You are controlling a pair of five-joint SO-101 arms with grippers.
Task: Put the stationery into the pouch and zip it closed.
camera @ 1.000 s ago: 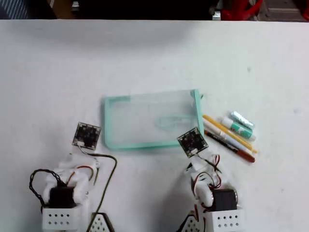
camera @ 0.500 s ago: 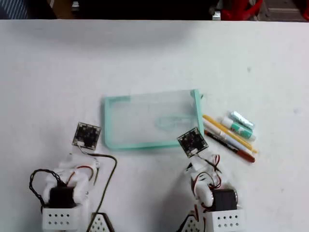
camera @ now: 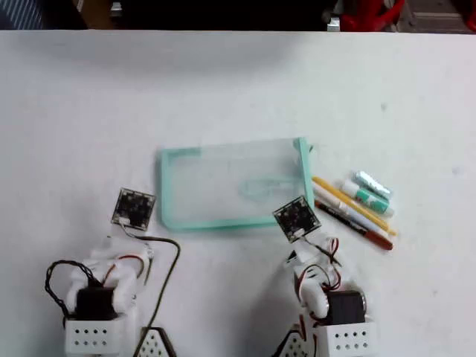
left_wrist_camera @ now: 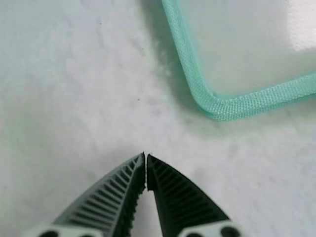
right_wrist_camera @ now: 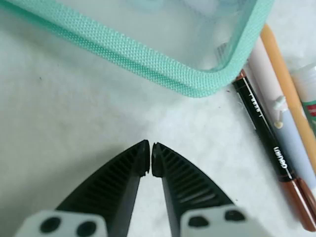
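Pouch (camera: 162,186) lies flat mid-table, clear with green trim. It looks empty, bar a faint shape through the clear side that you can't make out. Whether its zip is open can't be told from here.

All the stationery is outside it, lined up just beside its right end: a yellow pencil (camera: 349,202), a white pen (camera: 343,209) and a dark pen (camera: 357,224) lying close together, plus two small tubes (camera: 370,190) a little farther out. So by my read nothing is loaded and nothing zipped: the whole task is ahead of you.

Your right gripper (right_wrist_camera: 150,146) sits low over the table near the pouch's near-right corner (right_wrist_camera: 148,61), with the dark pen (right_wrist_camera: 264,136) off to one side. Its jaws are closed tip to tip, holding nothing. Your left gripper (left_wrist_camera: 146,157) is near the pouch's near-left corner (left_wrist_camera: 212,106), jaws likewise closed and empty.

Left to do: open the jaws, pick up each item, slide it in, then pull the zip.
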